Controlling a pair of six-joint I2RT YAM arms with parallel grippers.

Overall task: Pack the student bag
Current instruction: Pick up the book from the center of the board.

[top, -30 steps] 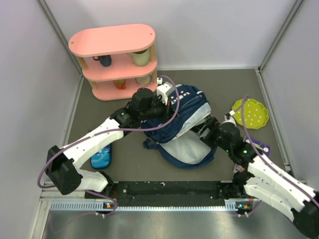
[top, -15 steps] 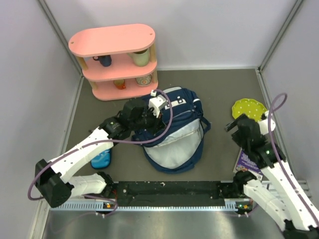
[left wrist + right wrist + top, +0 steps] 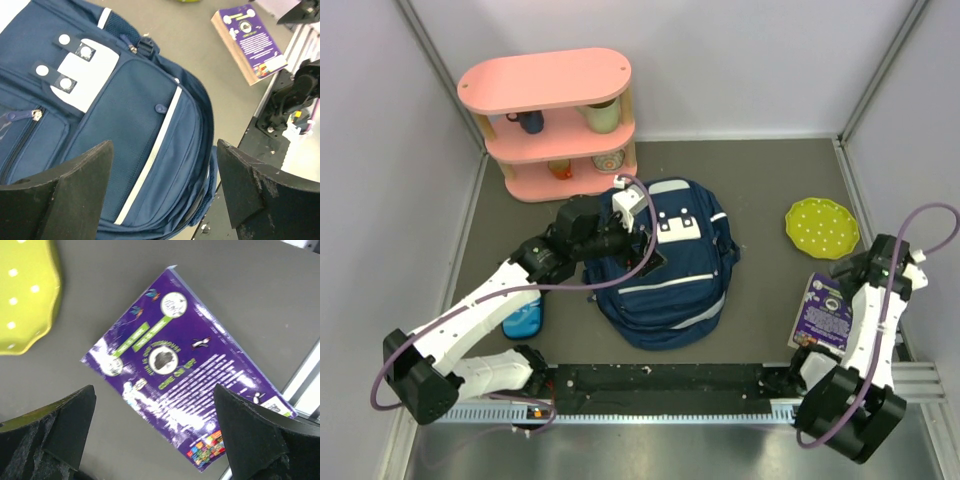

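Note:
The student bag [image 3: 665,270] lies flat mid-table, navy with white patches and stripes, its front flap down. My left gripper [image 3: 646,240] hovers open just over the bag's upper left part. In the left wrist view the bag [image 3: 125,110] fills the space below the open gripper [image 3: 164,160], and nothing sits between the fingers [image 3: 75,195]. My right gripper [image 3: 852,270] is at the far right, open above a purple book [image 3: 825,312]. The right wrist view shows the book [image 3: 185,370] lying flat beneath the open gripper [image 3: 155,400].
A yellow dotted plate [image 3: 822,227] lies right of the bag, behind the book. A pink three-tier shelf [image 3: 550,120] with cups stands at the back left. A bright-blue pencil case [image 3: 523,320] lies under the left arm. Walls close in on three sides.
My left gripper has opened and let go of the bag's flap, which dropped shut over the pale lining. The right arm swung away from the bag to above the book.

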